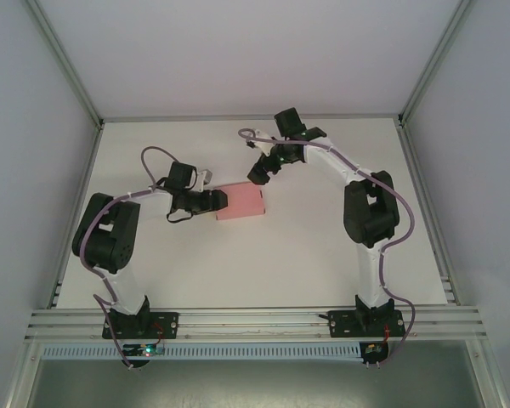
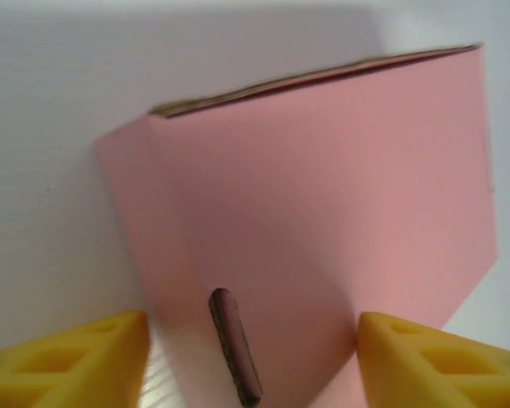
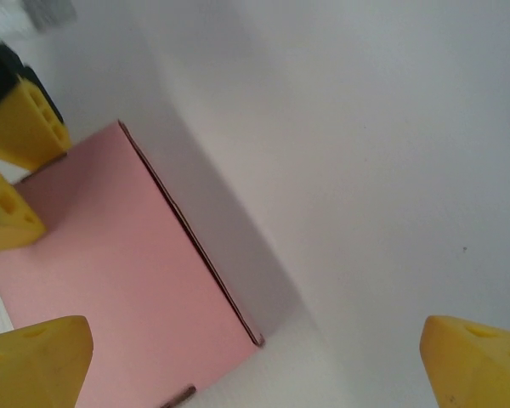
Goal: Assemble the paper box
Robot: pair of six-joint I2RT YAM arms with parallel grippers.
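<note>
Risk: smooth white table (image 1: 323, 255) gives no bracing, so a lopsided squeeze could skate the paper box (image 1: 240, 202) off or buckle its thin card. Box lies on it between the two claws: pink, matte, folded into a raised box shape, crisp creases, raw brownish cut edge on the side away from the left gripper (image 1: 214, 202). That claw's yellow hollow-cored fingers (image 2: 425, 357) straddle the box's left end; can't tell if they're pinching. Right gripper (image 1: 259, 174) hangs just past the box's far edge, jaws wide, nothing in them. Dark oval slot (image 2: 234, 348) near the box's left end
</note>
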